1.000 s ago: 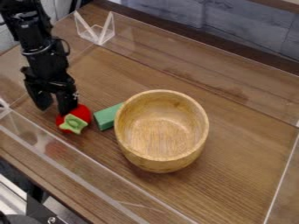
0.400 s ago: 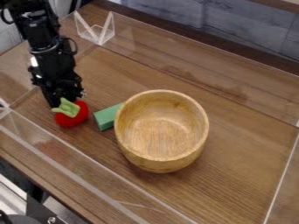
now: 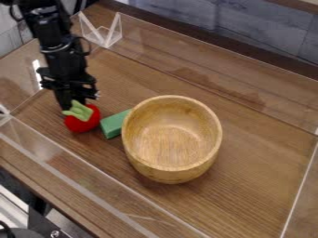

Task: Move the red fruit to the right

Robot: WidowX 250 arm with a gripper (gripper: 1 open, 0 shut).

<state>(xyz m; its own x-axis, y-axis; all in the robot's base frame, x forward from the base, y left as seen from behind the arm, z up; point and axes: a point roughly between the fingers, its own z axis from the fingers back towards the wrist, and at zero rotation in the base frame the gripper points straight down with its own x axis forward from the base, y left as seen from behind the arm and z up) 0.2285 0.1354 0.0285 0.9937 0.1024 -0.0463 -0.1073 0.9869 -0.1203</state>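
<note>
Since the earlier frames, the red fruit [image 3: 84, 121] has rolled round so that its leafy stem [image 3: 77, 110] points to the upper left of the frame rather than the bottom, and the gripper [image 3: 72, 105] has swung rightward with it. The fruit sits left of centre, just beside the left end of the green block [image 3: 115, 122], with the wooden bowl [image 3: 218, 139] beyond.

What matters now is how the fruit lies from the fingers: below them and slightly to the right, its stem-to-base line slanting from upper left to lower right. The fingers are drawn narrow and appear to pinch the stem, with the round red body hanging out past the tips; whether it is off the table [image 3: 149, 191] cannot be told.

With the body leading on the right, a level move that way would probably push it into the block, and the stem could slip. Some lift first, enough to pass the block and the bowl's rim, seems the safer course.
</note>
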